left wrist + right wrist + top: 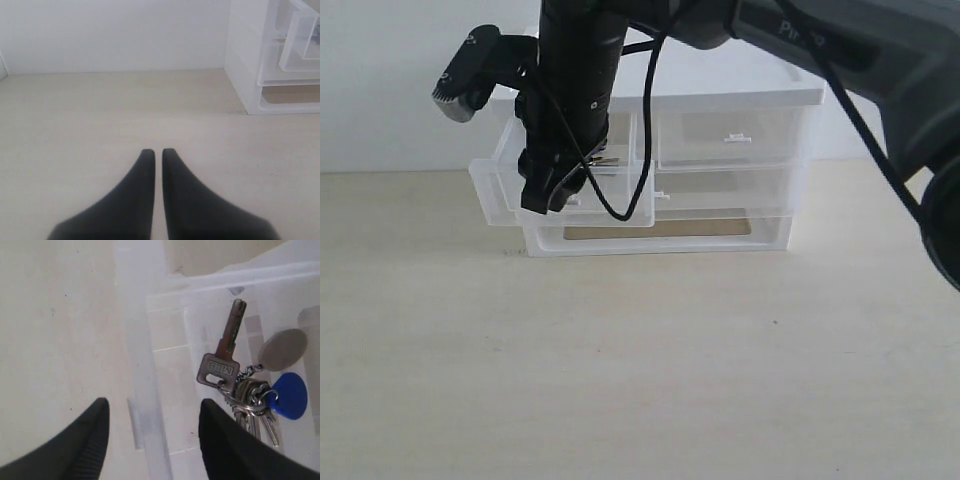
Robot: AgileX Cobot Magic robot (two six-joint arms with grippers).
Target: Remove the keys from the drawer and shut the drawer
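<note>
Inside the pulled-out small clear plastic drawer (172, 390) lies a bunch of dull grey metal keys (240, 385), ringed together with a blue teardrop fob (289, 395). The right end effector (152, 405) is over this drawer, fingers apart; the left end effector (158, 152) is well apart from it, fingers together.

grey keys (235, 382) w/ blue fob (289, 396), lying flat inside clear drawer (496, 200), drawer pulled open, top-left of organizer (740, 100)

One white-topped organizer (720, 98) stands on one counter (640, 380). It has two half-width drawers, the drawer (495, 195) and its twin (730, 140) at three o'clock. There is one bunch of keys (235, 385), number unclear, with one blue fob (290, 396) and one round grey tag (283, 350).
</note>
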